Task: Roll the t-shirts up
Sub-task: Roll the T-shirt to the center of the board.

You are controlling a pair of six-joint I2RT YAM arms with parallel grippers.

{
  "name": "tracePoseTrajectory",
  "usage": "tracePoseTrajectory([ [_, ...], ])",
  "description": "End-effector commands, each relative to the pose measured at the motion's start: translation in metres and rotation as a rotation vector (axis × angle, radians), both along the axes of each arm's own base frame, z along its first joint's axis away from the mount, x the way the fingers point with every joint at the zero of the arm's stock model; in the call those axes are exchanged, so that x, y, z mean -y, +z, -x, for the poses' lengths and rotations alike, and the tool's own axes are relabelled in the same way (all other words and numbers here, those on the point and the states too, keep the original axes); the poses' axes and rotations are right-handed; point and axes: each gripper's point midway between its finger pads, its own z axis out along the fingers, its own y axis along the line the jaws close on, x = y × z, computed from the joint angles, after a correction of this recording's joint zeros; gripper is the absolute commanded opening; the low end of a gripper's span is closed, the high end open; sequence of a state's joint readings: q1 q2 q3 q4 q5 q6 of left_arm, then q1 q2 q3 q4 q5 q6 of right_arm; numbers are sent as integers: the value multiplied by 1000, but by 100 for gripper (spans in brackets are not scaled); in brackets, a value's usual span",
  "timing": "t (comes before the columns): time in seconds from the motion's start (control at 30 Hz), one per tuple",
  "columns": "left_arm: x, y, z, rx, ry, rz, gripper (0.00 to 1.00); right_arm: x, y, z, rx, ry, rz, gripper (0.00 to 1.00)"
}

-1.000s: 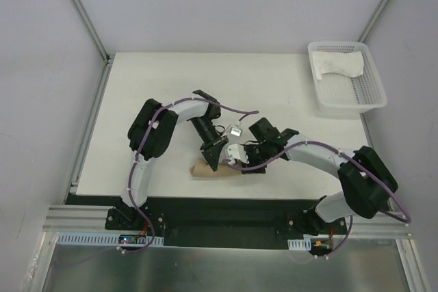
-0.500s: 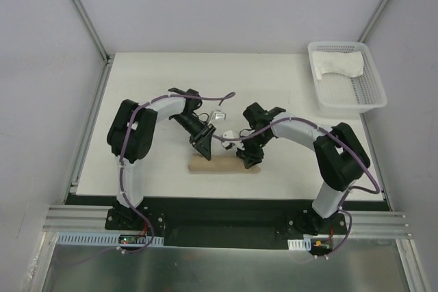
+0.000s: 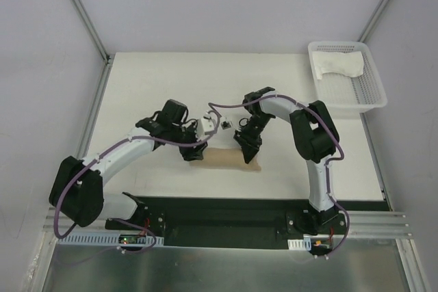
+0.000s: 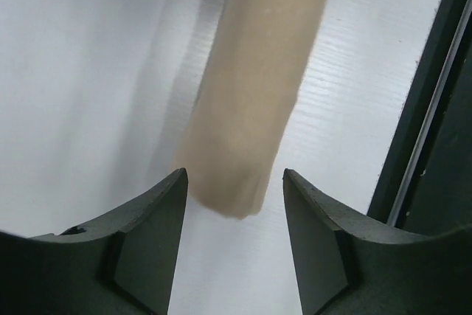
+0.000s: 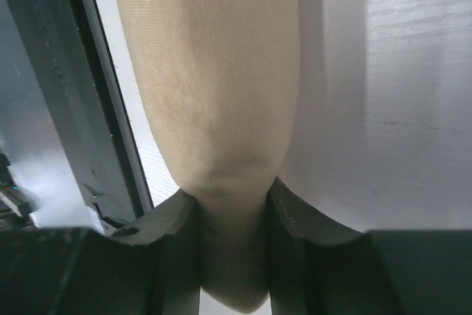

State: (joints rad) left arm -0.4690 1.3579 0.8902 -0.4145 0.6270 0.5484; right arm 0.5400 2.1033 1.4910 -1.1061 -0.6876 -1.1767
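Observation:
The tan t-shirt lies as a tight roll on the white table, near the front edge. It also shows in the left wrist view and the right wrist view. My left gripper is open at the roll's left end; the end sits just ahead of my gripper, not gripped. My right gripper is shut on the roll's right end, and the cloth is pinched in my gripper. The white t-shirt lies crumpled in the basket.
A white plastic mesh basket stands at the table's far right corner. The table's dark front edge and rail run just below the roll. Grey walls enclose the table on three sides.
The left arm has swung its elbow out to the left, and its gripper now sits open at the roll's left end. The right arm has folded in, now holding the right end.

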Motion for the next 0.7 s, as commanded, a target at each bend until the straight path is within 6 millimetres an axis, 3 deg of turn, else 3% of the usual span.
tracePoseTrajectory([
  [0.0,27,15,3,327,-191,13,56,15,-7,8,-93,-13,128,20],
  [0.07,44,19,8,435,-275,22,58,14,-9,6,-116,-17,139,20],
  [0.1,47,13,11,454,-298,15,65,15,-7,8,-141,-21,152,20],
  [0.3,68,-5,13,550,-420,-4,67,14,-9,4,-177,-52,177,20],
  [0.53,67,-44,10,495,-458,-80,65,15,-10,4,-196,-55,187,20],
  [0.67,69,-53,9,442,-447,-108,63,16,-9,3,-198,-60,190,20],
])
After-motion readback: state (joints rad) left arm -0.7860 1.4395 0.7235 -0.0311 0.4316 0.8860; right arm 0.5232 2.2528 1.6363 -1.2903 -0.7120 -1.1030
